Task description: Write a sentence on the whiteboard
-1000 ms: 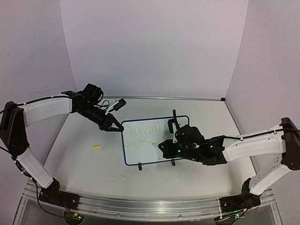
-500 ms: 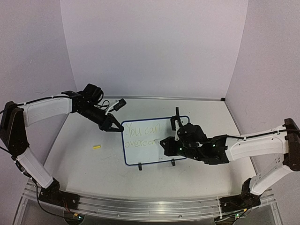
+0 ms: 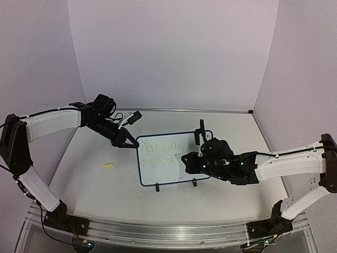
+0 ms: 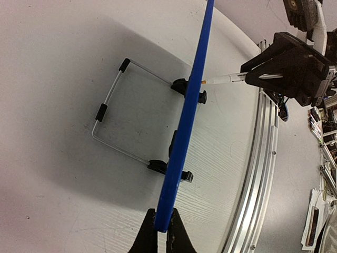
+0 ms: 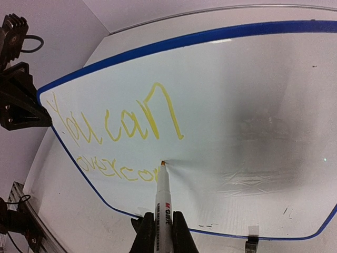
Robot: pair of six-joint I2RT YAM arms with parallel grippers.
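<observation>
The whiteboard (image 3: 171, 158), white with a thin blue frame, stands tilted on a wire stand mid-table. My left gripper (image 3: 128, 142) is shut on its left edge; in the left wrist view my left gripper (image 4: 159, 232) pinches the blue frame (image 4: 187, 118) seen edge-on. My right gripper (image 5: 160, 232) is shut on a white marker (image 5: 162, 205), its orange tip touching the board just right of the second line. The sentence (image 5: 118, 134) reads "You can" above "overco" in yellow. In the top view my right gripper (image 3: 185, 161) is at the board's right half, hiding part of it.
A small yellow marker cap (image 3: 109, 165) lies on the table left of the board. The board's wire stand (image 4: 113, 113) and black feet (image 3: 158, 187) rest on the white table. The aluminium rail (image 3: 158, 232) runs along the near edge.
My right gripper has shifted slightly right along the second line, and the writing has grown by a letter. The left arm has not moved.
</observation>
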